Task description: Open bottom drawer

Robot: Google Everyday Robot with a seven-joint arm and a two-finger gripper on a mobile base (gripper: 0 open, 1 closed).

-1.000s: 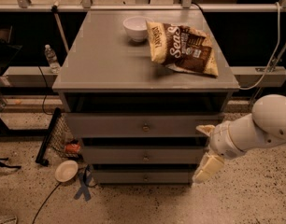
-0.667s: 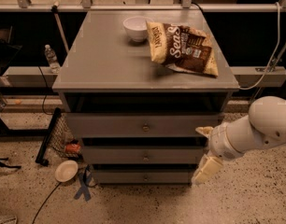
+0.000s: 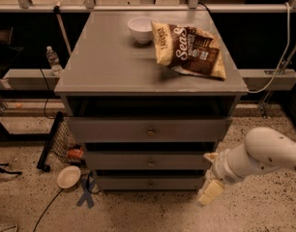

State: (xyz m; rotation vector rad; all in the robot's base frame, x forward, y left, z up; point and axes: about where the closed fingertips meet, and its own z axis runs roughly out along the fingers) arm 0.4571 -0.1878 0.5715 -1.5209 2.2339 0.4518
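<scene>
The bottom drawer [image 3: 138,183] is the lowest of three on the grey cabinet [image 3: 114,66]. Its flat grey front carries a small round knob [image 3: 150,182] and looks pushed in. My gripper [image 3: 210,174] is at the cabinet's lower right corner, beside the right ends of the middle drawer [image 3: 148,161] and bottom drawer. Its two cream fingers [image 3: 209,192] are spread apart and hold nothing. It is well to the right of the knob and does not touch it.
A white bowl [image 3: 140,29] and a chip bag [image 3: 189,50] lie on the cabinet top. On the floor to the left are a white dish [image 3: 68,176], blue tape [image 3: 86,195], a black wire rack [image 3: 53,140] and a cable. A water bottle [image 3: 52,60] stands on a ledge.
My arm and gripper have moved down and slightly left, from beside the top and middle drawers to beside the middle and bottom drawers. The drawers have not moved.
</scene>
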